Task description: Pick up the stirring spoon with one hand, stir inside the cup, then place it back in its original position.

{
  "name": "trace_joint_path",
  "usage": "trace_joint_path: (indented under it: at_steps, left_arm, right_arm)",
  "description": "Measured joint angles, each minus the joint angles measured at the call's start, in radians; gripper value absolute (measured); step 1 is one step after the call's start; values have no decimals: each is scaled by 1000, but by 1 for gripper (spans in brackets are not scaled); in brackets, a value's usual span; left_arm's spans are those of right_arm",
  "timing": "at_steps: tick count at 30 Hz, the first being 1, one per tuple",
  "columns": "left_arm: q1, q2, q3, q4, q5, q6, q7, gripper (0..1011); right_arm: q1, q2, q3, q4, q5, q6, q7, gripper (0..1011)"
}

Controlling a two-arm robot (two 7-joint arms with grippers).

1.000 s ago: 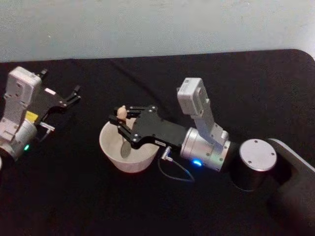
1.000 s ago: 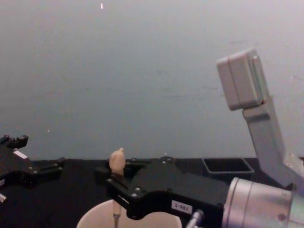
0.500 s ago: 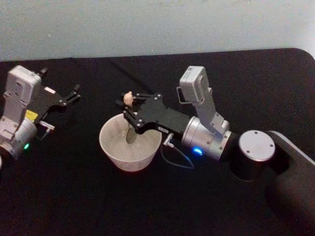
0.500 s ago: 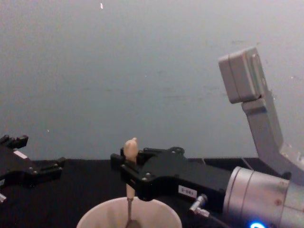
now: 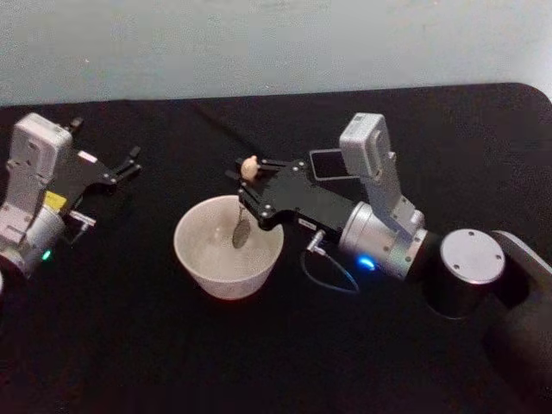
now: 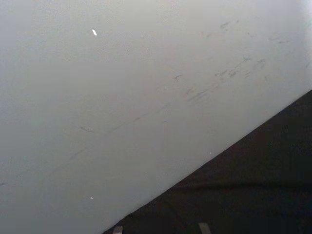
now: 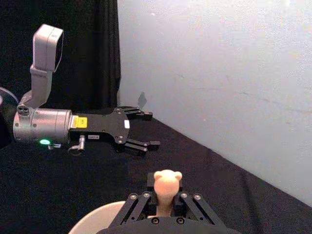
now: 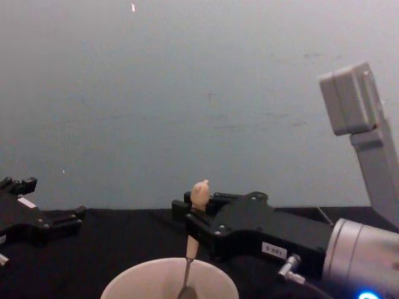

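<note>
The stirring spoon [image 5: 247, 169] hangs upright by its beige knob, held in my right gripper [image 5: 251, 186], which is shut on the handle. Its dark bowl [image 5: 241, 233] sits inside the cup [image 5: 226, 280], toward the cup's right side. In the chest view the spoon [image 8: 199, 192] drops its stem into the cup's rim [image 8: 134, 278], with the right gripper [image 8: 197, 219] just behind it. The knob [image 7: 167, 182] also stands between the fingers in the right wrist view. The dark grey holder [image 5: 325, 164] stands behind the right arm, partly hidden. My left gripper [image 5: 132, 161] rests open at the far left.
The table [image 5: 129, 362] is covered in black cloth, and a pale wall runs along its far edge. A thin cable [image 5: 332, 278] loops beside the right wrist. The left gripper [image 7: 140, 129] shows across the table in the right wrist view.
My right gripper has moved right and back with the spoon. The spoon's bowl went from the cup's middle to its right side. The holder has come into sight. The left arm stayed still.
</note>
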Motion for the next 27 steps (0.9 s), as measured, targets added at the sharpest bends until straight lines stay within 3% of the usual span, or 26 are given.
trace_joint_path:
  at_steps: [10, 27]
  left_arm:
    - [0, 0, 0, 0, 0, 0, 0, 1001]
    - [0, 0, 0, 0, 0, 0, 0, 1001]
  right_arm:
    - [-31, 24, 7, -47, 18, 12, 12, 175]
    - [-66, 58, -13, -99, 25, 37, 28, 175]
